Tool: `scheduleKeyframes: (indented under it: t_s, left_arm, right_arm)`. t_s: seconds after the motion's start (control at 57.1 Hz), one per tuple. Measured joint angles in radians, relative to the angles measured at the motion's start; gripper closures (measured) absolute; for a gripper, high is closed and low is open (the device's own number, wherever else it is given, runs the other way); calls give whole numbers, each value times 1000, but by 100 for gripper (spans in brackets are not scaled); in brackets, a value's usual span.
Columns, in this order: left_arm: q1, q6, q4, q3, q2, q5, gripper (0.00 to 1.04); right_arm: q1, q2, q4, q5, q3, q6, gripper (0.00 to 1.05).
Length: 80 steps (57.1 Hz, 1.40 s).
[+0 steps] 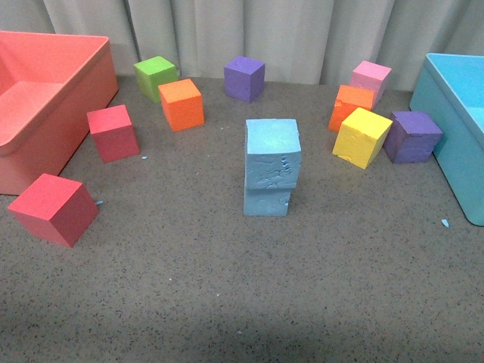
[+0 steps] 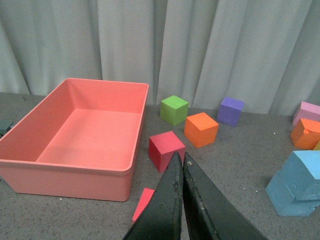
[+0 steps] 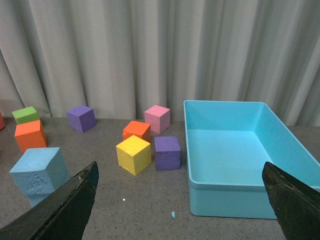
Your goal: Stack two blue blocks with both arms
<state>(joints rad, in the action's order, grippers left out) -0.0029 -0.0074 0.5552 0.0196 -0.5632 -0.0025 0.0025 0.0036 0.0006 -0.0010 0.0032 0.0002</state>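
Observation:
In the front view, one pale blue block (image 1: 273, 153) rests on top of the other blue block (image 1: 267, 201), slightly turned, at the table's middle. Neither arm shows there. The left wrist view has the stack (image 2: 299, 183) far off to one side, and my left gripper (image 2: 181, 159) is shut with nothing between its fingers, above a red cube (image 2: 166, 150). In the right wrist view the upper blue block (image 3: 40, 170) sits beside one finger of my right gripper (image 3: 180, 172), which stands wide open and empty.
A coral bin (image 1: 47, 106) stands at the left, a turquoise bin (image 1: 459, 128) at the right. Around the stack lie two red cubes (image 1: 113, 133) (image 1: 53, 209), green (image 1: 156, 78), orange (image 1: 181, 104), purple (image 1: 244, 79), pink (image 1: 370, 78), a second orange (image 1: 352, 106), yellow (image 1: 361, 137) and a second purple (image 1: 412, 137).

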Motion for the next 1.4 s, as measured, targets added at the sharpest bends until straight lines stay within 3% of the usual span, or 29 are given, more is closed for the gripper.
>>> scheduleKeyframes:
  t_s: [0.893, 0.963, 1.19, 1.4]
  left_arm:
    - [0, 0, -379, -1, 391, 0, 101]
    - [0, 1, -537, 0, 517, 2, 101]
    - [0, 1, -553, 0, 558, 2, 101]
    - [0, 0, -553, 0, 558, 2, 64]
  right_arm:
    - [0, 0, 0, 0, 0, 0, 9]
    - [0, 0, 0, 0, 0, 0, 9]
    - [0, 0, 0, 0, 0, 0, 9]
    - [0, 0, 0, 0, 0, 0, 9]
